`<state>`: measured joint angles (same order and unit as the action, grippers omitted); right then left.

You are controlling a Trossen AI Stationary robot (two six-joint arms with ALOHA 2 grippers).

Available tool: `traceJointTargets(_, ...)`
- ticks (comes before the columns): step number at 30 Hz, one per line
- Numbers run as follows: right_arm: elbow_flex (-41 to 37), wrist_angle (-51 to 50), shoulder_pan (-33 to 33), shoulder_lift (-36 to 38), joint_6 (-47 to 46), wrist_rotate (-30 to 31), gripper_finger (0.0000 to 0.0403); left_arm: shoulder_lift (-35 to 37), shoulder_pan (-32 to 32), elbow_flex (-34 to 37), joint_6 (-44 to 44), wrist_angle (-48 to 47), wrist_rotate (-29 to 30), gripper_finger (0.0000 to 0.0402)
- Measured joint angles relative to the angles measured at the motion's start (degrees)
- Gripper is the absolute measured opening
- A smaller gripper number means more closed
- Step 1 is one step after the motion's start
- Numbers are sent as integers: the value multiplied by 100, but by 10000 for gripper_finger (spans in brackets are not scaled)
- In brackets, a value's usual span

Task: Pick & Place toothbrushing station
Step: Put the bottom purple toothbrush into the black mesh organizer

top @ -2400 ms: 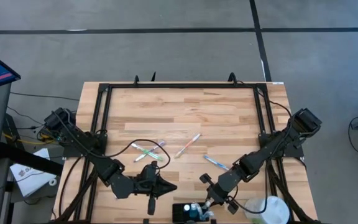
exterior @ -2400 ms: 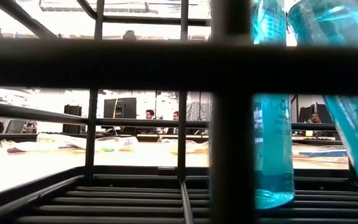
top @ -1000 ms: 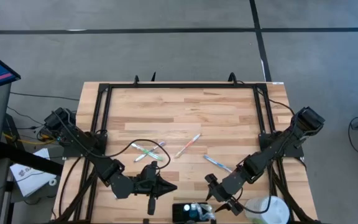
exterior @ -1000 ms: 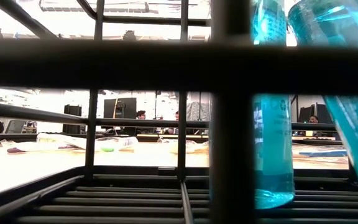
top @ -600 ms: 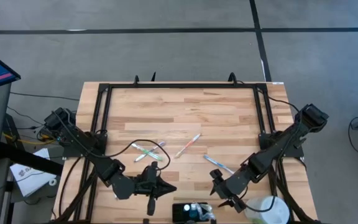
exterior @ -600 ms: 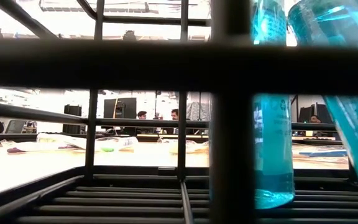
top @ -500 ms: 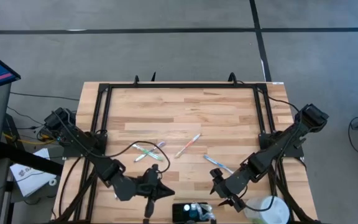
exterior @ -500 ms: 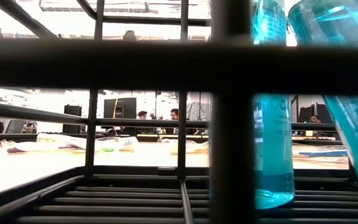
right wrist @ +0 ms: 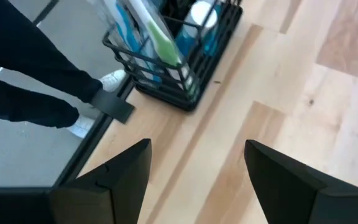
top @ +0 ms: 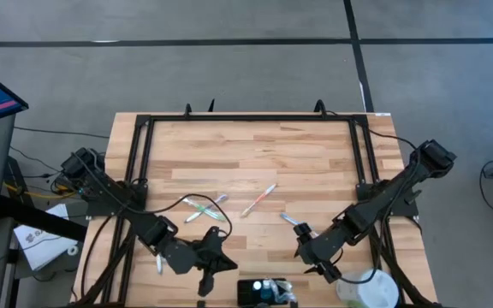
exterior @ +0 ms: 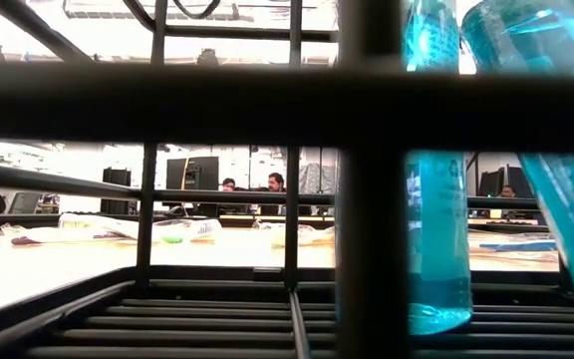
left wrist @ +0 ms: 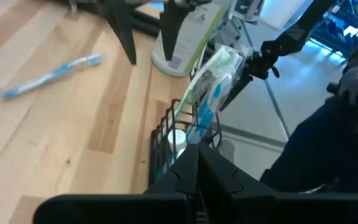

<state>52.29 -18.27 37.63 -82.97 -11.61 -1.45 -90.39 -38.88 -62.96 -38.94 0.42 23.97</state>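
Viewing my toothbrushing station: long axis along the worktop edge, apparently holding blue bottles; left claw clenched, right claw released.

The toothbrushing station sits at the near edge of the wooden table, a low black holder with pale and blue items standing in it. Just left of it the left gripper points toward the right arm, fingers closed. Right of the station hovers the right gripper, with a white round container beyond. Farther in from the station lie several toothbrushes (scattered, well apart from it).
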Motion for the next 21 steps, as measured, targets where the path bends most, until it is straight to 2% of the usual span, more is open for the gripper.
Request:
traceJointTargets(2,0,-129,-55,46,1,0,249,0,81,0,-506,-22,-36,0)
traceJointTargets(6,0,-305,-211,66,6,-9,249,0,306,0,-2234,-201,-47,0)
traceJointTargets(8,0,-342,-289,65,4,-55,249,-2,422,0,-2731,-193,-191,0)
traceJointTargets(13,3,-494,-493,67,-1,-348,249,-2,524,0,-2916,-156,-304,0)
traceJointTargets(18,255,-1145,-745,142,51,-470,249,-3,600,0,-3632,-160,-300,0)
traceJointTargets(21,436,-1558,-907,212,233,-469,249,-3,630,0,-3591,-214,-339,0)
